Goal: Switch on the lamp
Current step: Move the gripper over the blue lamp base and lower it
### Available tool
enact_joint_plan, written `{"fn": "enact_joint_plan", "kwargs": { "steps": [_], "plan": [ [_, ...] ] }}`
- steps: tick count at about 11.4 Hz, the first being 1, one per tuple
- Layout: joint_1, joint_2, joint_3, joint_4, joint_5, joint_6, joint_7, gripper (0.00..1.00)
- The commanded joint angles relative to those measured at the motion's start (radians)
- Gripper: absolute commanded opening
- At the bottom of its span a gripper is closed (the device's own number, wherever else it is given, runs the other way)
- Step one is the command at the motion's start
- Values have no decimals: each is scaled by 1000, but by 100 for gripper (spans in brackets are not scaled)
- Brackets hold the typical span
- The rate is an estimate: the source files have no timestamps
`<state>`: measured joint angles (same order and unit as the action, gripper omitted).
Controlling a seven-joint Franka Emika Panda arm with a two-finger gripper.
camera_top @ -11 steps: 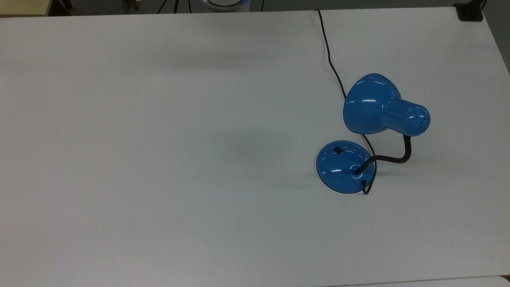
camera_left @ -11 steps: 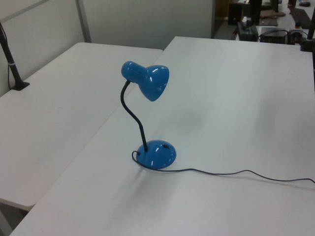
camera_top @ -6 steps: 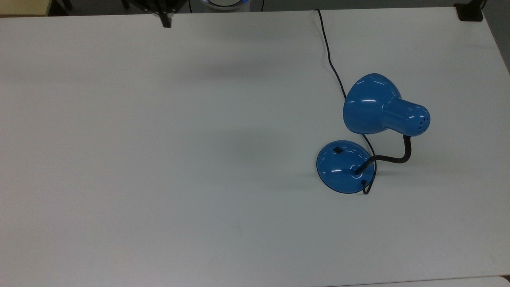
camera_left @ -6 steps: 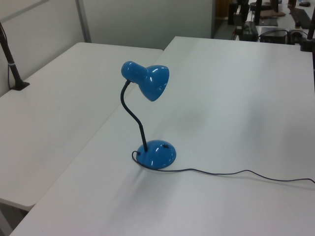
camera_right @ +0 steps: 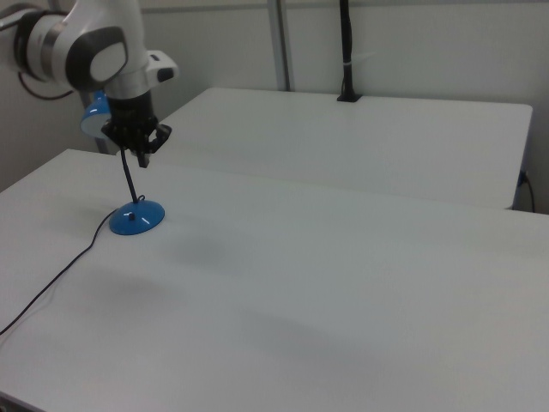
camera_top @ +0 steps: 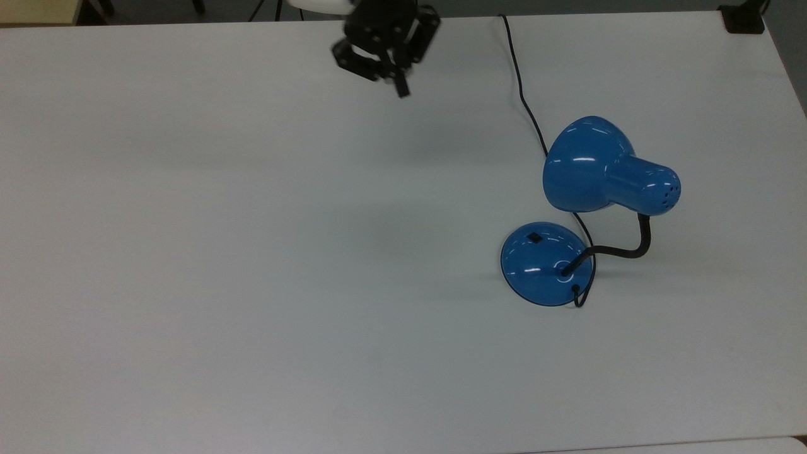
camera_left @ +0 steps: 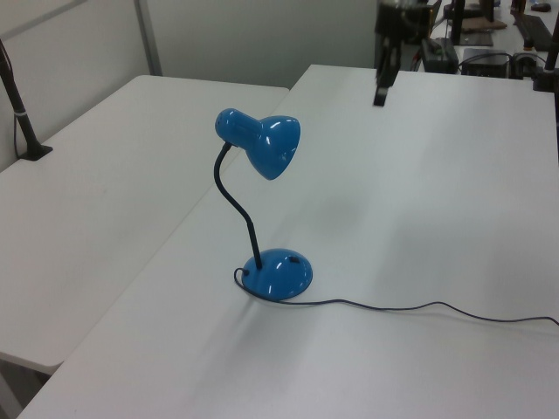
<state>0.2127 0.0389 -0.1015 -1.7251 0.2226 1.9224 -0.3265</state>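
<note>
The hand [camera_top: 401, 85] hangs above the far edge of the white surface [camera_top: 252, 252] in the top view, near the top of frame and a little to the top view's left of the cord [camera_top: 521, 88]. Its fingers look drawn close together, narrow, pinching nothing; in the left view the hand [camera_left: 380, 92] reads as a single dark stalk pointing down over the surface's far end. Well apart from it stands the lamp [camera_top: 589, 208], over on the top view's right side. The blue bell shade [camera_top: 586, 164] tilts with its mouth toward the top view's upper left, the black gooseneck [camera_top: 621, 251] curls from it down into the domed base [camera_top: 545, 263], and the small black switch [camera_top: 534, 238] sits on the base's upper left slope, untouched. The thin cord loops out behind the base and runs away under the shade to the surface's far edge. In the left view the lamp [camera_left: 262, 209] stands upright near the seam between two tables. In the right view the hand [camera_right: 141, 154] hovers in front of the lamp's neck, above its base [camera_right: 137, 219].
</note>
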Motion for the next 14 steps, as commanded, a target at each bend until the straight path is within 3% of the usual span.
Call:
{"fn": "enact_joint_plan", "kwargs": {
  "steps": [1, 8, 12, 14],
  "plan": [
    [111, -53, -7, -195, 14, 251, -19, 0],
    [185, 180, 60, -188, 11, 665, -19, 0],
    [208, 321, 66, -90, 9, 698, 4, 0],
    [214, 378, 66, -65, -26, 757, 18, 0]
  ]
}}
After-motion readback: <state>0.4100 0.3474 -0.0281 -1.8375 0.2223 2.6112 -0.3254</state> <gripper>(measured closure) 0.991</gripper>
